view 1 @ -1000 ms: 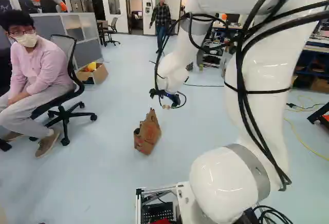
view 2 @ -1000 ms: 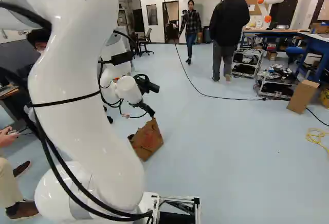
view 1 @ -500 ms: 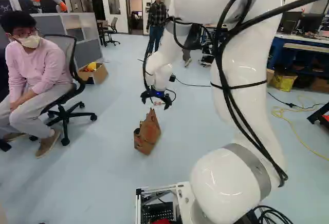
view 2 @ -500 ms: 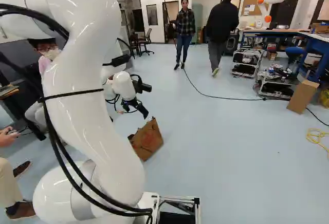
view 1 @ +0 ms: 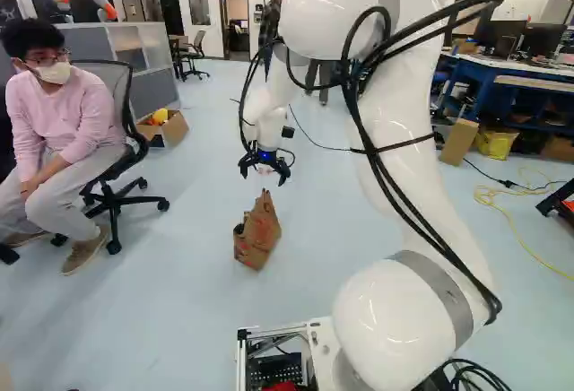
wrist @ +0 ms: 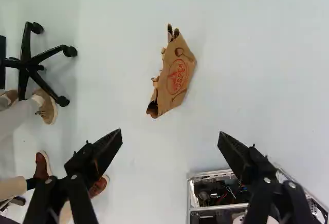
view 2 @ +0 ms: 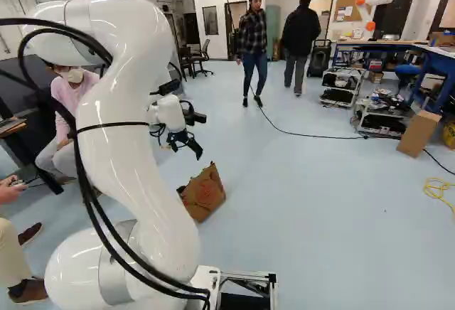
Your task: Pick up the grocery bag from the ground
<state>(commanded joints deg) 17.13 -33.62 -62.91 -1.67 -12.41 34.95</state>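
Left base view shows our white arm [view 1: 404,131] reshaped since the earlier frames, its upper bend now lower and fully in sight, while the joint at its foot and the room around it hold their places. Our black gripper [view 1: 265,172] has drifted leftward in that view and turned, so that both fingers show spread apart with the paper grocery bag [view 1: 256,237] just below them.

The brown bag, printed in red, sits on the floor [view 1: 350,221] where it sat a second ago, tilted and untouched by us. Our wrist view finds the fingers wide open, with nothing held between them. From there the bag lies ahead of the gripper, roughly midway between the lines of the two fingers and well apart from both tips. Off to one side of the gripper stand the black wheeled legs of an office chair [wrist: 30,62]; near the other finger we see the metal frame of our base [wrist: 211,173], electronics inside.

Farther past the gripper, on its left in the left base view, rests an open cardboard box [view 1: 176,129] with yellow items in it. To the gripper's right, the arm's shift has uncovered an upright cardboard box [view 1: 459,142], which we also catch in the right base view, beside a black cable [view 2: 306,135] running across the floor.
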